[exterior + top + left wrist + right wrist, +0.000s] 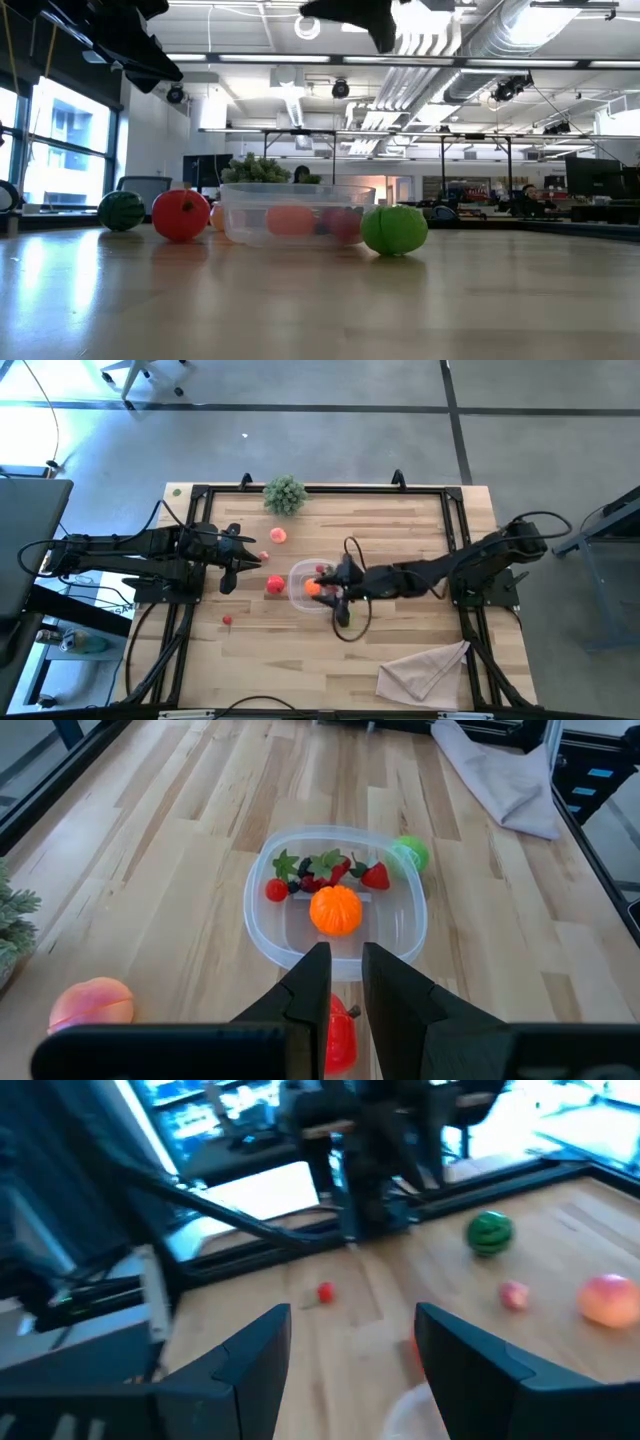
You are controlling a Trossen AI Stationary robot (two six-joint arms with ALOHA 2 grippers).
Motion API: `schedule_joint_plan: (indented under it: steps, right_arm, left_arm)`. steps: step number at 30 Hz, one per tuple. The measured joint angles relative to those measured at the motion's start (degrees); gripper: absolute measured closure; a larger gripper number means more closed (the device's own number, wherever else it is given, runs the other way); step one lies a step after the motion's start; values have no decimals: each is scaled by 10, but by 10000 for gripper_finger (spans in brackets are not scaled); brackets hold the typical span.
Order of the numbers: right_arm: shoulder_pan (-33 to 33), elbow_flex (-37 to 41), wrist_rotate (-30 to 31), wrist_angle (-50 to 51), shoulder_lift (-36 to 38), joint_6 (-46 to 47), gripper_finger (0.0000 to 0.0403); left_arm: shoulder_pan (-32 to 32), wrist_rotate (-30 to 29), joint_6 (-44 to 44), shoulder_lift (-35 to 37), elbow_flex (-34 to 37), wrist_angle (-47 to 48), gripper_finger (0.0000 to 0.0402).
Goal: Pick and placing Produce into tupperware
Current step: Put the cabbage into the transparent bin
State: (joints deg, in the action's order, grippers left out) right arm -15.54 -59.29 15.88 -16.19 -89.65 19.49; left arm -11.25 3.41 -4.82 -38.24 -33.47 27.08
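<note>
The clear tupperware (pixel 255 910) (pixel 300 600) stands mid-table. In it lie an orange (pixel 335 910), a strawberry (pixel 376 875), a small red berry (pixel 276 890) and leafy red-and-green pieces. A green ball (pixel 410 852) (pixel 393 229) rests on the table against its right side. To its left lie a red tomato (pixel 274 586), a peach (pixel 277 535), a small pink fruit (pixel 264 556), a tiny red berry (pixel 227 621) and a striped green ball (pixel 489 1232). My right gripper (pixel 350 1320) (pixel 338 587) hovers open above the tupperware, holding nothing. My left gripper (pixel 345 955) waits shut to the left of the tomato.
A grey-green plant sprig (pixel 285 493) sits at the far edge. A beige cloth (pixel 425 672) lies at the near right corner. Black frame rails (pixel 455 530) run along the table's sides. Bare wood lies between the tupperware and the cloth.
</note>
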Motion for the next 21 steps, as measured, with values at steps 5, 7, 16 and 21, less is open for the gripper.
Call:
schedule_joint_plan:
  steps: [5,7,16,21]
  right_arm:
    - [-35,0,0,-13,1,40,197]
    - [-46,0,0,-12,1,82,197]
    - [-89,0,0,-20,1,213,197]
    - [-97,0,6,-33,1,205,197]
  left_arm:
    - [0,0,0,0,0,0,350]
    - [0,0,0,0,0,0,350]
    - [0,0,0,0,0,0,350]
    - [0,0,0,0,0,0,350]
